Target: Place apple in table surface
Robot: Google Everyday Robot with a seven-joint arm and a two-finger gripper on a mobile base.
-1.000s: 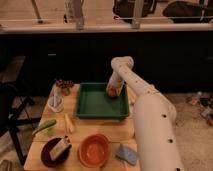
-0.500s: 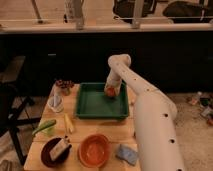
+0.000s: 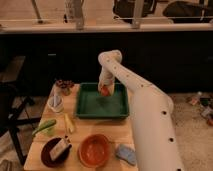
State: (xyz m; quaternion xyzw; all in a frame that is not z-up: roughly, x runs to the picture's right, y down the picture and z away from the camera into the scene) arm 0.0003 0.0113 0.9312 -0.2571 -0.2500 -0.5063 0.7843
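Note:
The apple (image 3: 104,91), small, round and orange-red, hangs above the back of the green tray (image 3: 85,107), and my gripper (image 3: 105,88) is shut on it from above. The white arm reaches over from the right and bends down to the fruit. The table surface (image 3: 77,131) is a pale wooden slatted top that carries the tray and the other things. The apple does not touch the tray floor.
An orange bowl (image 3: 94,149) and a dark bowl with a packet (image 3: 55,151) stand at the front. A blue-grey sponge (image 3: 125,153) lies front right. A banana (image 3: 69,123), a green item (image 3: 44,126), a white cup (image 3: 55,103) and a small dark-red plant pot (image 3: 64,86) are on the left.
The gripper has closed on the apple in the tray and lifted it slightly; the arm has shifted a little to the left.

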